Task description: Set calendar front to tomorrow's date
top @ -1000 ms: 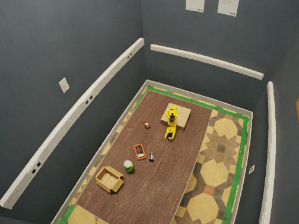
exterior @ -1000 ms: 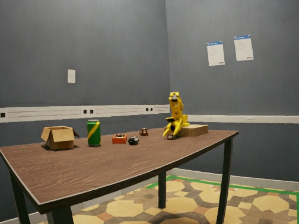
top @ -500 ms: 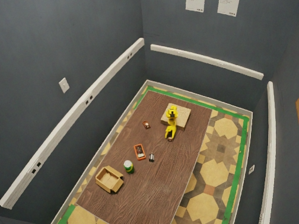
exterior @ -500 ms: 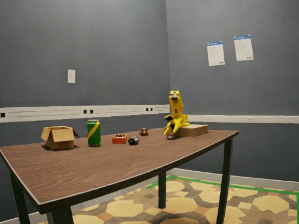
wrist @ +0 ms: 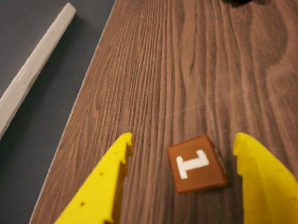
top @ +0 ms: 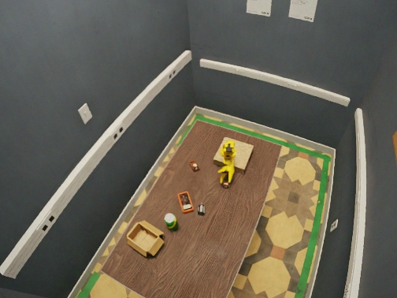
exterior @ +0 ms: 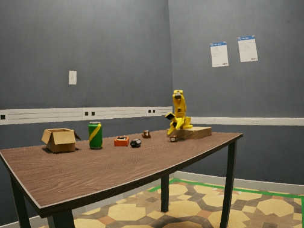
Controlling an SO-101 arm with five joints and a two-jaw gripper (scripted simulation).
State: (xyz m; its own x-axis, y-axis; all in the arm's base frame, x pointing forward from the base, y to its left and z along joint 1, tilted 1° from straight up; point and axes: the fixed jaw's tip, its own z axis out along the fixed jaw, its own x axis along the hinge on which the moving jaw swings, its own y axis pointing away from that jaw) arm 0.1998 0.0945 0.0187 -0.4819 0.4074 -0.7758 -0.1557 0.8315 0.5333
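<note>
Dark grey walls (top: 130,51) (exterior: 120,54) surround a brown wood-grained table (top: 213,244) (exterior: 120,169) (wrist: 150,90) on a yellow-and-brown patterned floor (top: 283,229) (exterior: 202,202).

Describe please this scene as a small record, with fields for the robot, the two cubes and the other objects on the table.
pincer: partly open, nothing held
near cube: brown, on the table, white 1 on its upper face
other cube: brown, white 4 on one side
can: green with a yellow stripe, upright
carton: cardboard, flaps open
orange box: between the can and the small black object
small black object: kind cannot be told
</note>
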